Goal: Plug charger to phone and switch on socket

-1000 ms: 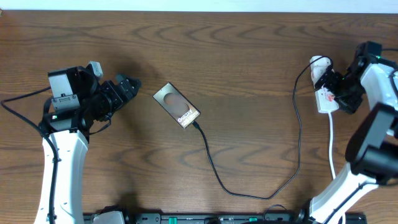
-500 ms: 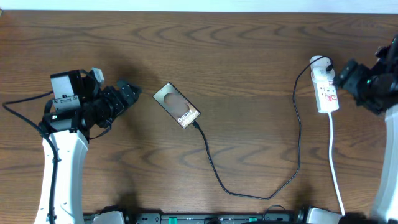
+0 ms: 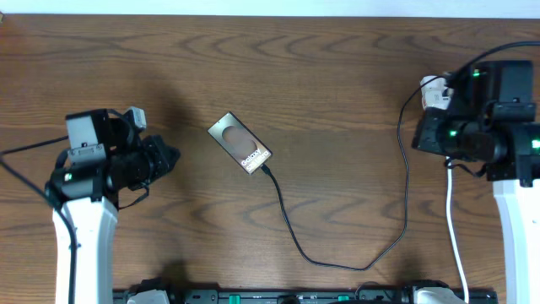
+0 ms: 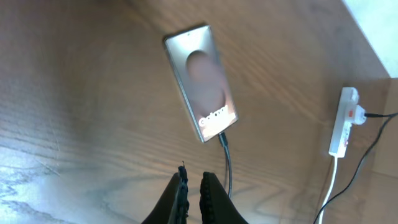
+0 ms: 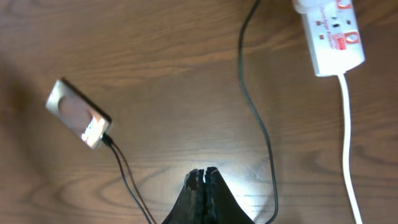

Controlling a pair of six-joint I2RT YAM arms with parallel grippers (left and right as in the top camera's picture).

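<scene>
The phone [image 3: 240,143] lies flat in the middle of the table, its "Galaxy" label end toward the lower right. The charger [image 3: 291,232], a thin black cable, has its plug tip [image 4: 223,139] seated in that end and loops round to the socket [image 5: 329,34]. The white socket [image 3: 434,91] lies at the far right, mostly covered by my right arm in the overhead view. My left gripper [image 4: 193,177] is shut on nothing, left of the phone. My right gripper [image 5: 204,173] hangs above bare table, shut and empty.
A white cord [image 5: 348,143] runs from the socket toward the table's front edge. The charger's loop [image 3: 363,266] lies between the two arms near the front. A black rail with robot cables [image 3: 295,297] lines the front edge.
Both grippers have shut. The left gripper moved a little toward the table's front edge. The right gripper left the socket, and its arm now hangs over it.
</scene>
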